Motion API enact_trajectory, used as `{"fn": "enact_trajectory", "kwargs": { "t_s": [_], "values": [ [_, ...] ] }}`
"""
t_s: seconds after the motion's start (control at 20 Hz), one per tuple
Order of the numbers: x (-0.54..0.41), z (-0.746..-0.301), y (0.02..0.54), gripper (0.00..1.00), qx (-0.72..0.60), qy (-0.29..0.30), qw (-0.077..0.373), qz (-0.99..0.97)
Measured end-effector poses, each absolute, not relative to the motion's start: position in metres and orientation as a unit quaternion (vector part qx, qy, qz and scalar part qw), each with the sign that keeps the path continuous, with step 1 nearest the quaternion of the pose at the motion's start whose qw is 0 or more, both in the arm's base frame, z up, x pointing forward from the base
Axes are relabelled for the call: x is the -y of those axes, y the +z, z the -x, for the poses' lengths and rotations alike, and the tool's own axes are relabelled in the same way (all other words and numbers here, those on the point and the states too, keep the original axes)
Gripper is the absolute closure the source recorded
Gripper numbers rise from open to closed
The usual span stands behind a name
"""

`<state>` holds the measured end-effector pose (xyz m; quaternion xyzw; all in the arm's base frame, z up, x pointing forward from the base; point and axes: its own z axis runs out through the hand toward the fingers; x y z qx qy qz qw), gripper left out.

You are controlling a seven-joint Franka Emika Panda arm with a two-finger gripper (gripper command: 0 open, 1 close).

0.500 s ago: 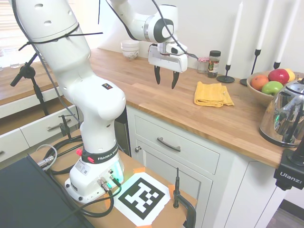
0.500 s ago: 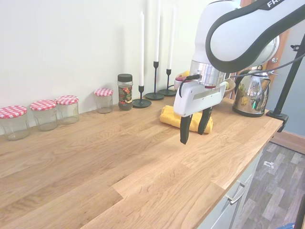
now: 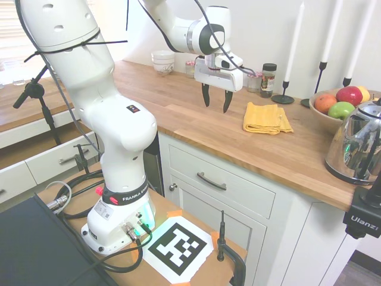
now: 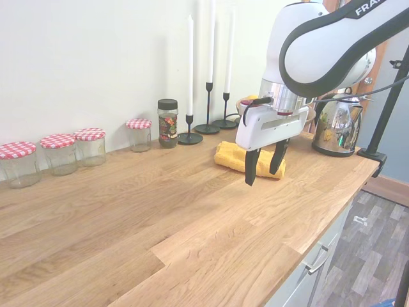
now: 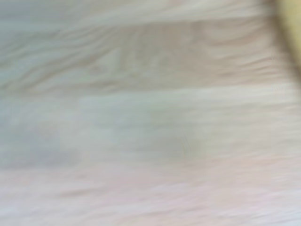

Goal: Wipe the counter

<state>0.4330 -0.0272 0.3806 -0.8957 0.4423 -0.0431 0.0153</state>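
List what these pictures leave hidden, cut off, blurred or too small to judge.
1. Wrist view: motion blur; only counter grain and a yellow sliver at one edge.
2. Spice jar: label print too small in both exterior views.
3. Yellow cloth: near part hidden by the open claw in the second exterior view.
4. Kettle: cut off by the first exterior view's right edge.
5. Fruit bowl: mostly hidden behind the arm in the second exterior view.

Plenty of bare counter across the lower left of the second exterior view. Jars and candlesticks crowd the wall edge; folded yellow cloth, kettle block the right.
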Motion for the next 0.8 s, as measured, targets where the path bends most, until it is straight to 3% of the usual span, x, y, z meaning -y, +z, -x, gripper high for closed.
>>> {"fn": "enact_trajectory", "kwargs": {
  "t_s": [0.8],
  "values": [
    [0.195, -0.458, 0.394, 0.00, -0.509, -0.060, 0.023, 0.859]
  ]
}}
